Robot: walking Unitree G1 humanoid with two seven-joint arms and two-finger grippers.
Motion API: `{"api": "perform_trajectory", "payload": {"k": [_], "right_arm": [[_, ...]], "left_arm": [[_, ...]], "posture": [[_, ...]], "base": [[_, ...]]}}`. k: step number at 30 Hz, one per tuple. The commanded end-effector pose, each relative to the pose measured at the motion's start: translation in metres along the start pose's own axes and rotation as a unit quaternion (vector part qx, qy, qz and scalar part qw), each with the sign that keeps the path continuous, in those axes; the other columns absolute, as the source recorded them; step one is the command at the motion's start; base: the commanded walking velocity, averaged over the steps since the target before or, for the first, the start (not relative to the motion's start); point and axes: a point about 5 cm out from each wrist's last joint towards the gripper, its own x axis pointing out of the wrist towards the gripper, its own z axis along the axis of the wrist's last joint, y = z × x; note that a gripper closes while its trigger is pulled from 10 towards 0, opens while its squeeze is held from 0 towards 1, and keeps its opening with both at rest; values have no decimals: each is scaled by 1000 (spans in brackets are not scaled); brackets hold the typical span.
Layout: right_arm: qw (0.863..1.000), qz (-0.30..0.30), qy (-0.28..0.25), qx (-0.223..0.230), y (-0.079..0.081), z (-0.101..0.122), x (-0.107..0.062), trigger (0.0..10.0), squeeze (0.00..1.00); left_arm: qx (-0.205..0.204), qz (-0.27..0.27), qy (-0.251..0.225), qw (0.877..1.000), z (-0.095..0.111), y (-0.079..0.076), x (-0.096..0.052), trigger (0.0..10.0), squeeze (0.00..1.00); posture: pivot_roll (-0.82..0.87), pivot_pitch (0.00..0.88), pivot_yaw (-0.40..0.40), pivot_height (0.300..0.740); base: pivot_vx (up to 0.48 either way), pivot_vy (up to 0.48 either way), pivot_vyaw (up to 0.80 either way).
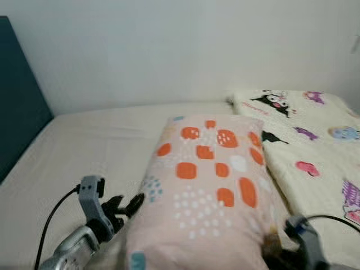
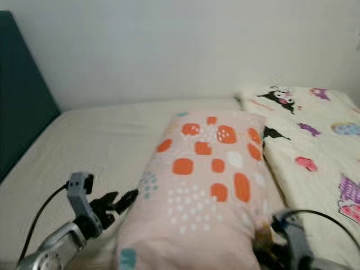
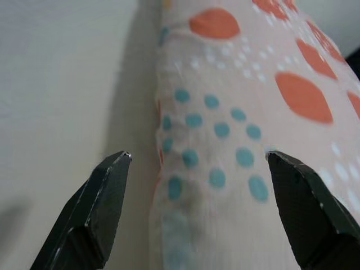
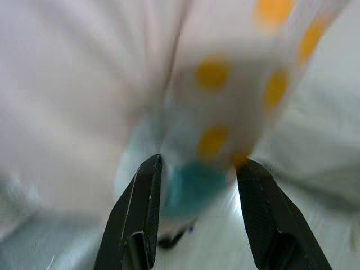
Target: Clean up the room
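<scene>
Both grippers, left [image 1: 130, 206] and right [image 4: 197, 169], fingers spread, flank pillow [image 1: 208, 185].

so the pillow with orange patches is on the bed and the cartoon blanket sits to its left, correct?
Not quite. The pillow is on the bed, but the cartoon blanket lies on its right, as the left eye view shows. Both grippers, left gripper and right gripper, have open fingers at the pillow's near end.
</scene>
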Motion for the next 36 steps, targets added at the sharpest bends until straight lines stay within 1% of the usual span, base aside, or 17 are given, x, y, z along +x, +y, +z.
{"api": "perform_trajectory", "payload": {"k": [1,6,13,16,17,18,19,20,21,22,23,24,25,31,32,33,36], "right_arm": [[1000,28,-1,6,7,-1,-1,10000,0],[998,64,-17,2,6,11,-37,10000,0],[998,64,-13,-19,4,19,-45,10000,0],[990,64,-122,2,-2,51,-52,10000,12],[990,64,-122,2,-2,51,-52,10000,12],[985,30,-167,4,-10,63,-53,10000,114],[985,30,-167,4,-10,63,-53,10000,114],[972,-53,-229,20,-29,79,-52,10000,1000],[958,-109,-263,35,-41,88,-51,10000,1000],[942,-150,-294,53,-49,96,-48,10000,1000],[942,-150,-294,53,-49,96,-48,10000,1000],[928,-175,-313,99,-53,101,-33,10000,1000],[926,-175,-312,122,-51,99,-18,10000,1000],[930,-149,-290,170,-39,88,29,10000,1000],[930,-149,-290,170,-39,88,29,10000,1000],[929,-130,-289,192,-37,87,41,10000,1000],[921,-101,-302,222,-36,89,51,10000,1000]], "left_arm": [[-9,12,8,1000,-5,6,-2,10000,0],[-27,20,-24,999,11,13,4,10000,0],[-33,6,-28,999,10,10,4,10000,0],[-61,1,-34,998,10,10,4,10000,0],[-61,1,-34,998,10,10,4,10000,0],[-63,10,-35,997,11,13,5,10000,0],[-63,10,-35,997,11,13,5,10000,0],[-48,59,-12,997,7,23,9,10000,0],[-34,94,5,995,4,31,12,10000,0],[-31,114,16,993,1,37,14,10000,1000],[-31,114,16,993,1,37,14,10000,1000],[-32,120,28,992,-2,41,19,10000,1000],[-43,114,34,992,-2,40,23,10000,1000],[-106,95,61,988,-6,40,34,10000,1000],[-106,95,61,988,-6,40,34,10000,1000],[-132,85,56,986,-5,42,35,10000,1000],[-191,59,41,979,-3,41,37,10000,1000]], "posture": [[-74,221,22,576],[-80,222,32,576],[-78,223,32,576],[-72,224,27,576],[-72,224,27,576],[-75,225,29,576],[-75,225,29,576],[-77,227,30,576],[-77,227,30,576],[-80,228,33,576],[-80,228,33,576],[-84,234,33,576],[-79,238,33,576],[-71,255,29,576],[-71,255,29,576],[-69,261,29,576],[-64,276,24,576]], "base": [[0,0,0],[0,0,0],[0,0,0],[0,0,0],[0,0,0],[0,0,0],[0,0,0],[0,0,0],[0,0,0],[0,0,0],[0,0,0],[0,0,0],[0,0,0],[0,0,0],[0,0,0],[0,0,0],[0,0,0]]}}
